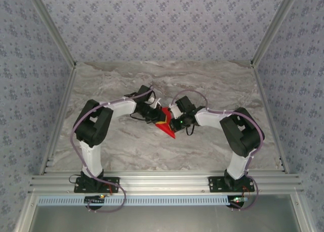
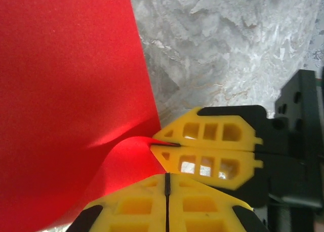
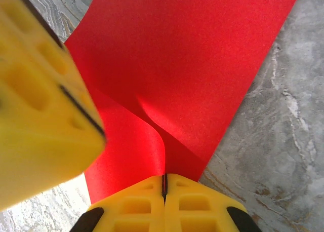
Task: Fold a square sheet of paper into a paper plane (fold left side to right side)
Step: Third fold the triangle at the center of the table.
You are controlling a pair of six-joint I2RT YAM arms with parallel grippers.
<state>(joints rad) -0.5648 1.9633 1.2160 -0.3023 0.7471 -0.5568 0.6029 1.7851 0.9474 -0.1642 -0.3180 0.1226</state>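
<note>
You have one red sheet (image 3: 192, 65): your left gripper (image 2: 167, 189), closed, is over it and your right gripper (image 3: 164, 184), closed, pinches it; its tip seemingly points toward the table's near edge.

Marble-look table (image 1: 126, 151) in a wallpapered booth
Grey-veined top, backed and flanked by walls (image 1: 162, 19) in pale blue floral paper, with slanting aluminium posts (image 1: 50, 27) at the back corners; ribbed aluminium rails (image 1: 167, 182) and a light blue slotted strip (image 1: 167, 200) run along the near edge

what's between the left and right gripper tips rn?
A raised curl of the red square sheet of paper lies between left gripper and right gripper; left wrist view.
</note>
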